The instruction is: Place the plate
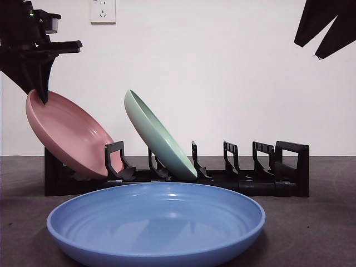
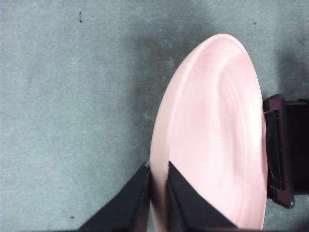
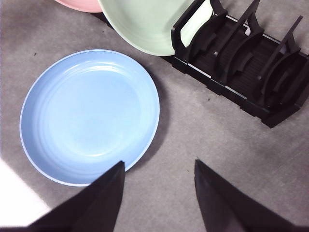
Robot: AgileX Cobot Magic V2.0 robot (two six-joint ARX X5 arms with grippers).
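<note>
A pink plate [image 1: 69, 136] leans tilted at the left end of the black dish rack [image 1: 278, 183], its lower edge down among the first prongs. My left gripper [image 1: 43, 95] is shut on the plate's upper rim. In the left wrist view the two jaws pinch the rim of the pink plate [image 2: 217, 135], the left gripper [image 2: 158, 169] sitting right on its edge, with the rack [image 2: 285, 145] beyond. My right gripper [image 3: 159, 166] hangs open and empty above the table near the blue plate [image 3: 89, 113]; it shows as a dark tip [image 1: 325, 28] at the top right.
A light green plate [image 1: 158, 139] stands tilted in the rack's third slot, also seen as the green plate [image 3: 149, 24]. A large blue plate [image 1: 156, 219] lies flat on the grey table in front of the rack. Several slots of the rack [image 3: 251, 72] to the right hold nothing.
</note>
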